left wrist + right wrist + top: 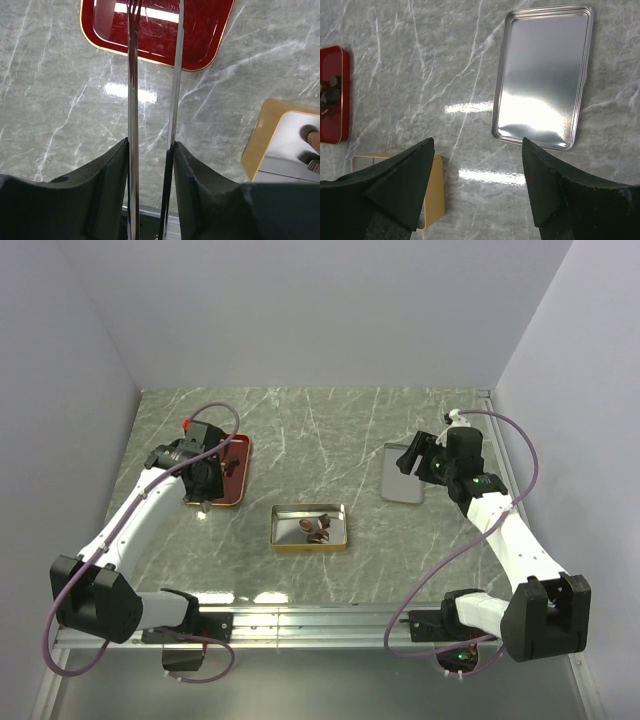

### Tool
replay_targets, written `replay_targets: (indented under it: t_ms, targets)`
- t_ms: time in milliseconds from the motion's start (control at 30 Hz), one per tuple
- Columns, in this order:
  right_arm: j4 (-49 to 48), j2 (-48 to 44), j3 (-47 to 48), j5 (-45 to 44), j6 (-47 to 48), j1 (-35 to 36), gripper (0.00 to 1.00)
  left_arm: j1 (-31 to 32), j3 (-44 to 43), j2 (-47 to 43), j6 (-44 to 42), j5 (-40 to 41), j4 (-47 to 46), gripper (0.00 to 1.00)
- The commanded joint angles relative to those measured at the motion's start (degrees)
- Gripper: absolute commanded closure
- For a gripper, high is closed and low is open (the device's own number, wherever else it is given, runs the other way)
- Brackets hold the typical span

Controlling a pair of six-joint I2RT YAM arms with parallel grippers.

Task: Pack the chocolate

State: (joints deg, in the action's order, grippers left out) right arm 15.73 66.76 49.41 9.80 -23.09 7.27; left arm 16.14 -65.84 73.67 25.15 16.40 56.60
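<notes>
Small dark chocolate lumps (316,528) lie in an open gold tin (309,545) at the table's middle. More dark lumps (329,93) sit in a red tray (240,480) at the left. My left gripper (150,145) is shut on metal tongs (133,75), whose two blades reach out over the near end of the red tray (200,45). The tongs' tips look empty. The tin's corner (260,145) shows at right with a lump (312,137). My right gripper (477,165) is open and empty above the table, just short of a silver lid (542,75).
The silver lid (403,475) lies flat at the right, inner side up. The gold tin (434,192) is down left of the right gripper. Grey walls close the table at back and sides. A metal rail (300,620) runs along the near edge.
</notes>
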Motion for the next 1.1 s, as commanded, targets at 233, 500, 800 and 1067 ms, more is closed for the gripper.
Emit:
replay_targets:
  t_ms: [233,500,800,1067]
  targets:
    - [-0.61,-0.49,0.87,-1.72,0.42,0.38,0.22,-0.32,0.37,1.12,-2.38,0.38,-3.69,0.55]
    - [-0.26,-0.4,1.13,-1.89,0.5,0.47,0.22,-0.58,0.98,1.83,-3.0,-0.32,-4.83,0.55]
    - [-0.61,-0.05,0.87,-1.54,0.42,0.38,0.22,-0.93,1.24,1.92,-4.05,0.12,-4.92,0.55]
    - [-0.87,0.65,0.78,-1.01,0.24,0.29,0.22,-1.02,1.77,2.27,-3.7,1.17,-4.3,0.56]
